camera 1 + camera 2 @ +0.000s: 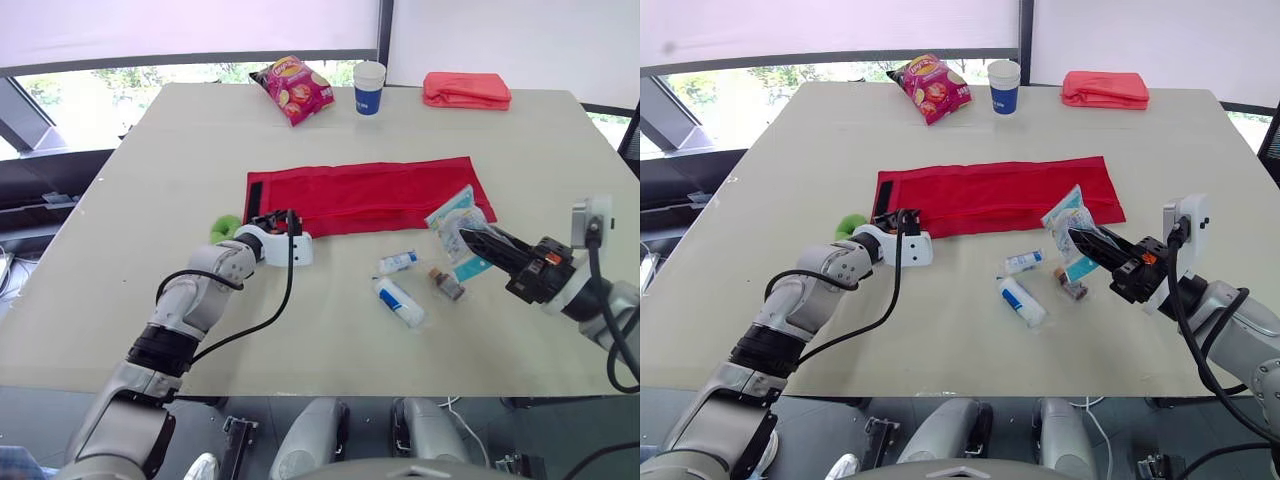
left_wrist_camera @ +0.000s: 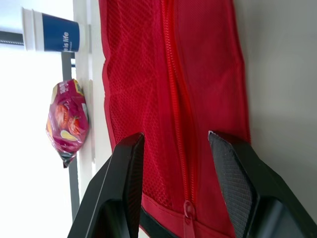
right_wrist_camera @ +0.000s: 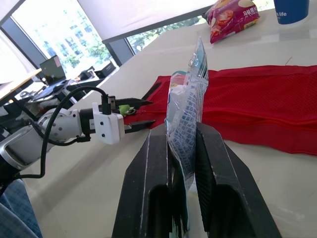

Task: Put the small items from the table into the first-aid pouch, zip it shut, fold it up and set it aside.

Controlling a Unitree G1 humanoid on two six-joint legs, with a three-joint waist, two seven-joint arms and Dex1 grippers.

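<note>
Left gripper (image 1: 283,220): fingers part open, holding nothing, poised at the left end of the first-aid pouch (image 1: 370,195), one on each side of the zipper (image 2: 178,99).
Right gripper (image 1: 470,243): clamped on a flat blue-and-white packet (image 1: 455,225), held on edge just off the pouch's right front corner.
Pouch position: laid flat and unfolded at mid-table; zipper pull (image 2: 187,208) sits at the left end, between the left fingers.
Pouch opening: how far the mouth is parted cannot be told.
Items outstanding: white-and-blue tube (image 1: 400,300), smaller tube (image 1: 398,262) and brown bottle (image 1: 445,283) lie on the table in front of the pouch.
Risk, insertion: the packet is thin and limp. If the mouth lies flat, the packet is likely to buckle or slide over the fabric instead of entering.
Risk, pouch shift: the pouch is light cloth. A push from the packet can drag it unless the left gripper pins or lifts one lip.
Risk, left grasp: closing on both fabric layers would seal the mouth rather than open it.
Risk, collision: a low right-arm sweep can knock the bottle or tubes.
Risk, clutter: a green object (image 1: 225,227) lies just beside the left gripper and can be nudged.
</note>
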